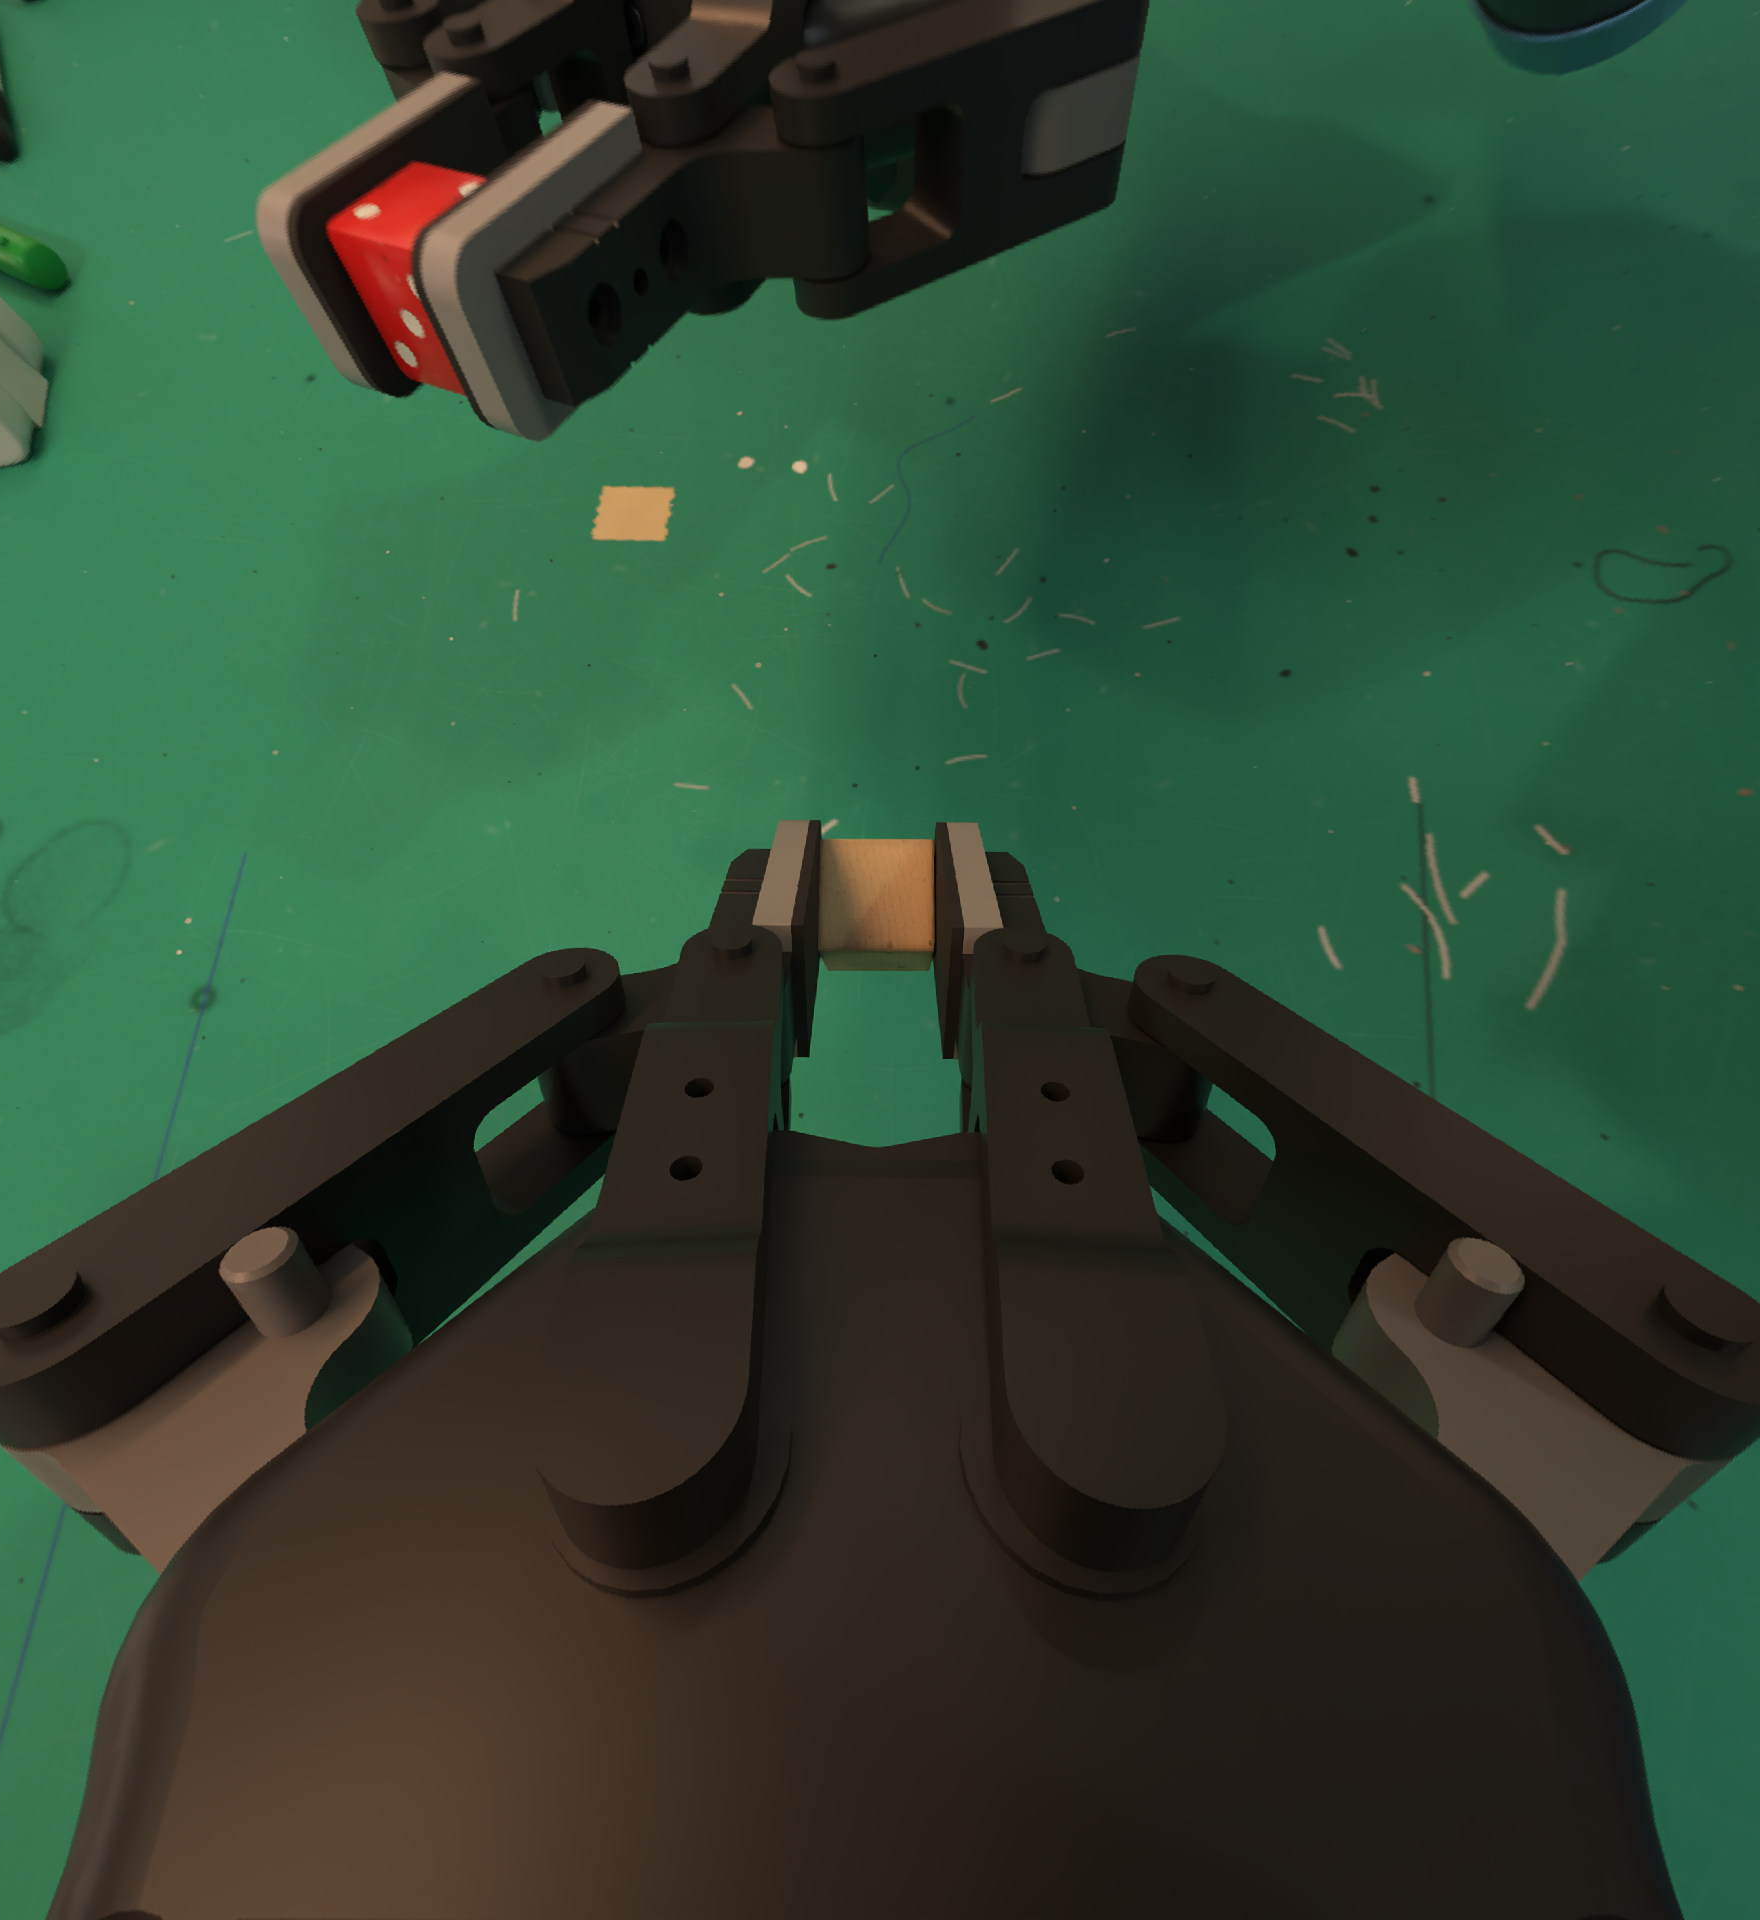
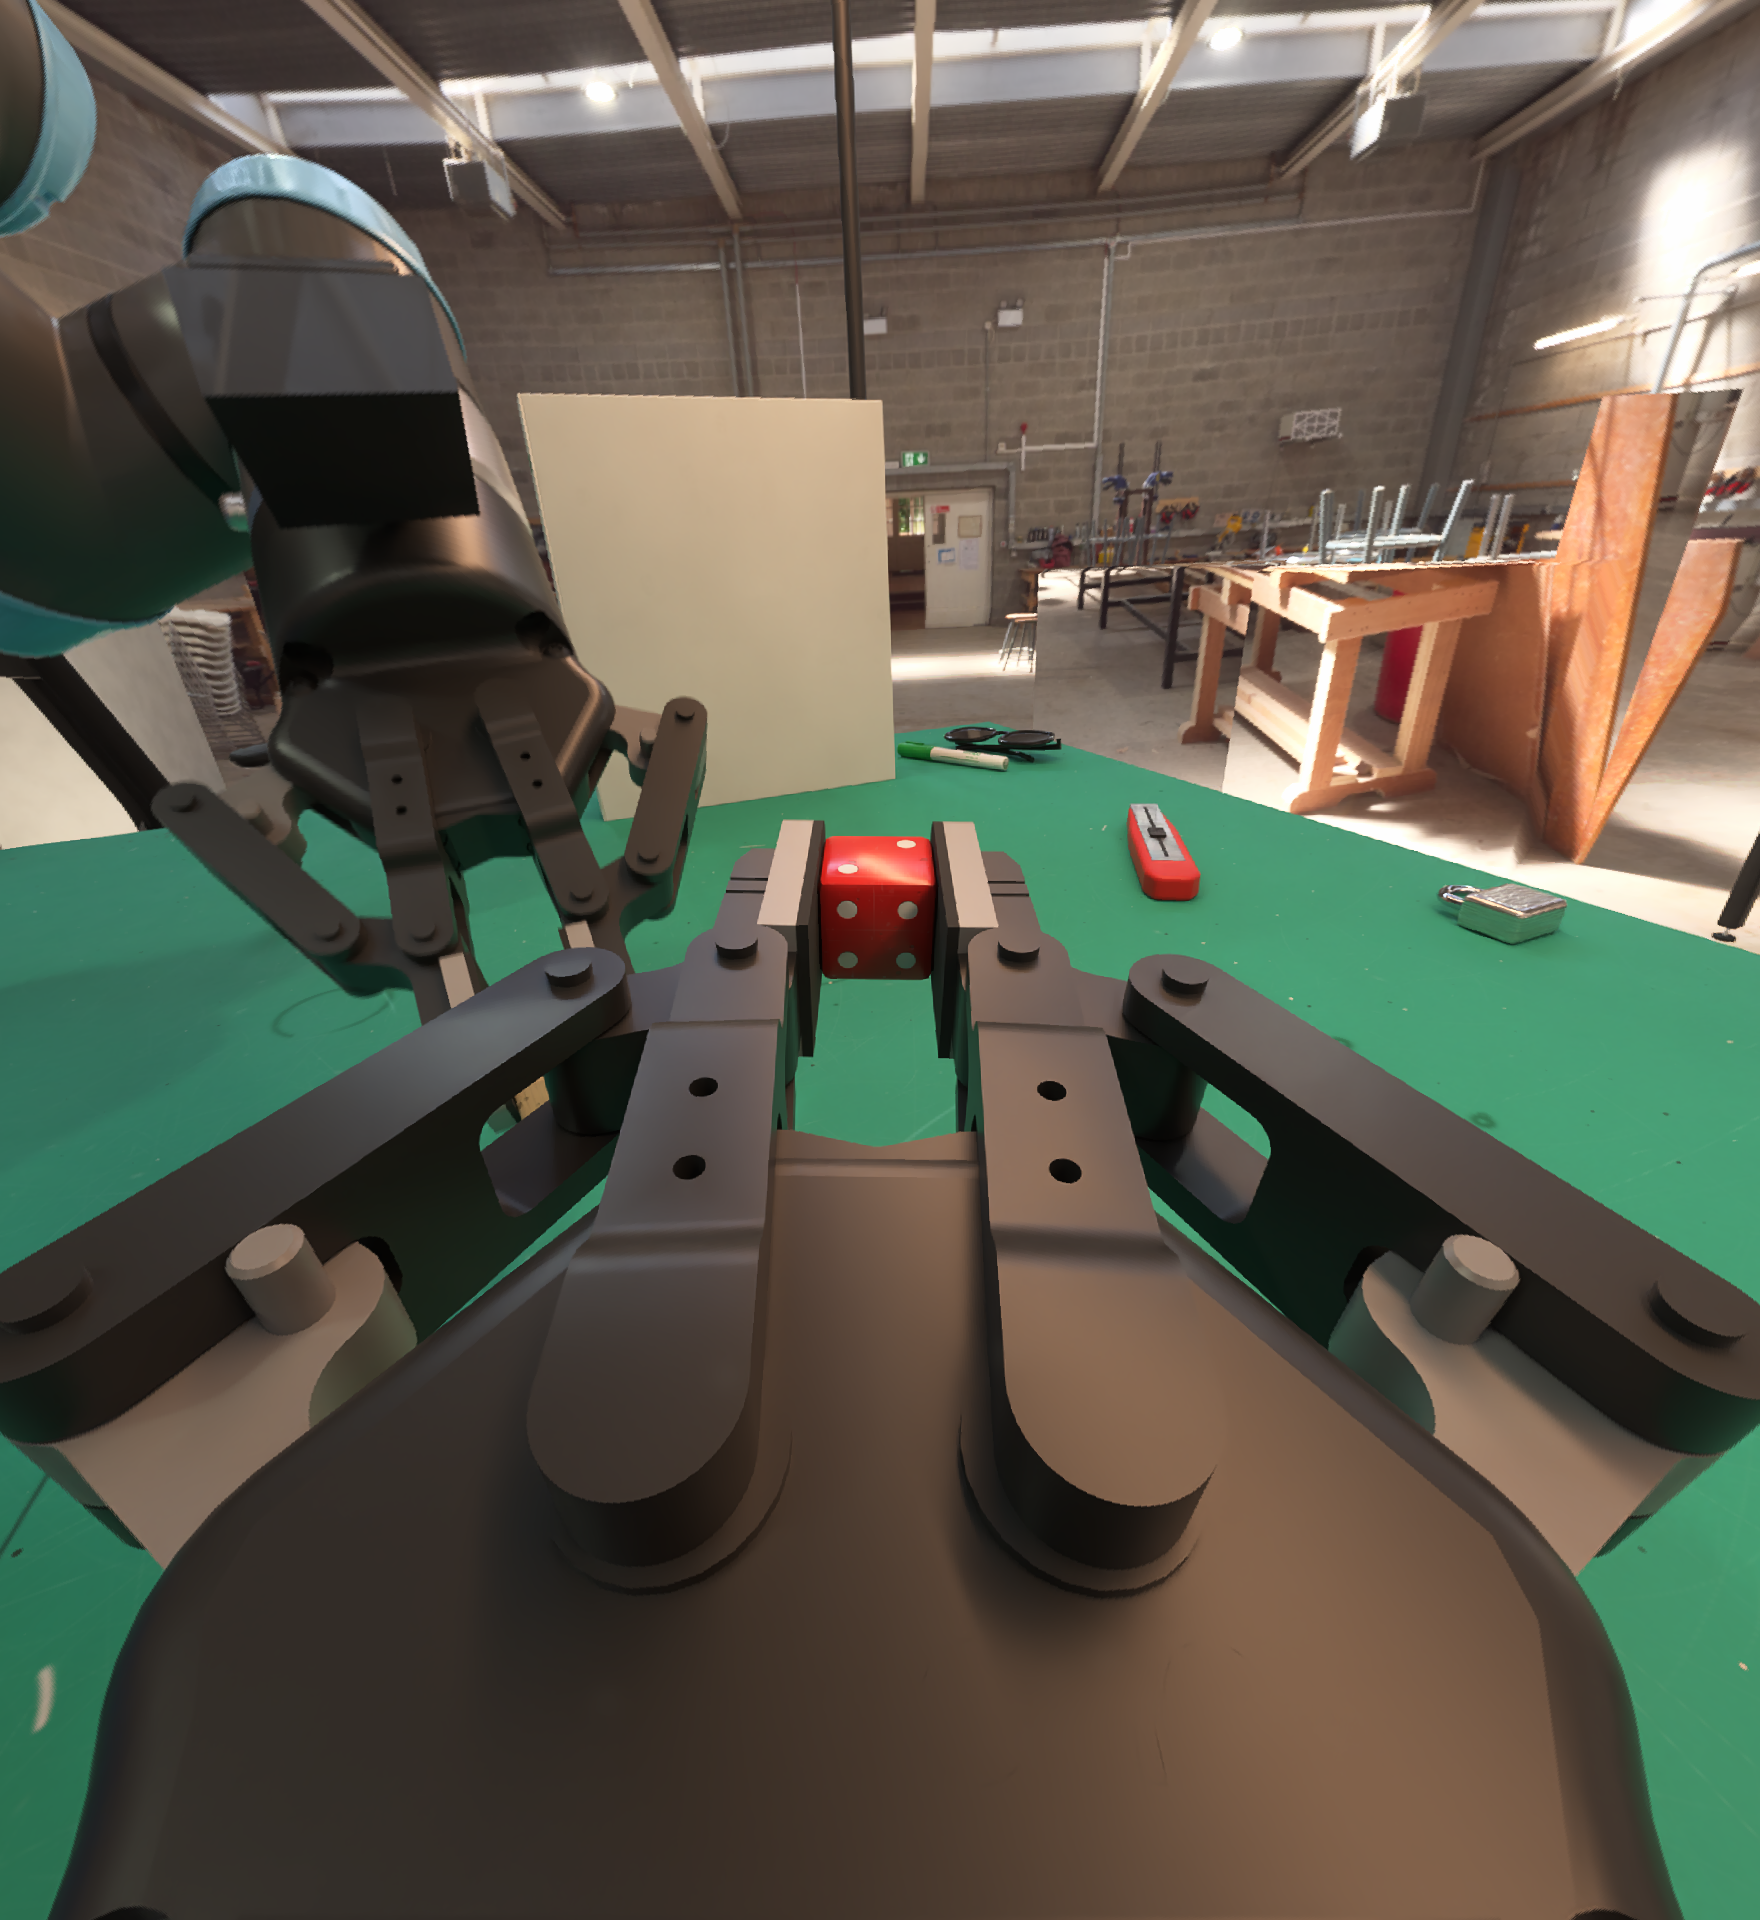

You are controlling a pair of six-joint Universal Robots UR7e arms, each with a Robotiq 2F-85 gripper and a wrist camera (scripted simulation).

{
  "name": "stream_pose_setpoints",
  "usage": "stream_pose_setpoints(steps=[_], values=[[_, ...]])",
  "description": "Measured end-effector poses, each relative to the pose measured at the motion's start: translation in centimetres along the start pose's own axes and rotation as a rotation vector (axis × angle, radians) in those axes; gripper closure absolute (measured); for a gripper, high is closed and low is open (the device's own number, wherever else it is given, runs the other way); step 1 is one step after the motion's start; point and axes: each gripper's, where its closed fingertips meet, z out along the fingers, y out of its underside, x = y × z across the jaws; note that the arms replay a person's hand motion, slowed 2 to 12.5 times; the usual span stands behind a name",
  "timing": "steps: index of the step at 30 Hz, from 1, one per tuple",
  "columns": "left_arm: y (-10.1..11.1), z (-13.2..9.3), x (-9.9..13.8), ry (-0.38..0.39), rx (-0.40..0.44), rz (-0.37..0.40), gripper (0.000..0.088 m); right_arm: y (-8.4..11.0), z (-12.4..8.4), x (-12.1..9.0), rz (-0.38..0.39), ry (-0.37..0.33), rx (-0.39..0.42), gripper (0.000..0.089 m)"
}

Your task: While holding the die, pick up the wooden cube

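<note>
Block walls, wooden workbench, skylit beamed ceiling.

wooden cube between left tool pads - die between right tool pads, above table.

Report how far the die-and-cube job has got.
Done: the right hand is shut on the red die, held above the green mat. In hand: the left hand is closed on the wooden cube. Left: whether the cube has cleared the mat is unclear.

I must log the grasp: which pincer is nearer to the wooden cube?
Left. The left pincer is shut on the wooden cube; the right pincer holds the red die apart from it.
</note>
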Motion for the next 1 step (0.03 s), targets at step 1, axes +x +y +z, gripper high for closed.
stream_pose_setpoints(steps=[1], values=[[-0.06,-0.30,0.08,0.013,0.000,-0.006,0.0690,0.08,0.03,-0.04,0.001,-0.002,-0.003,0.0714]])
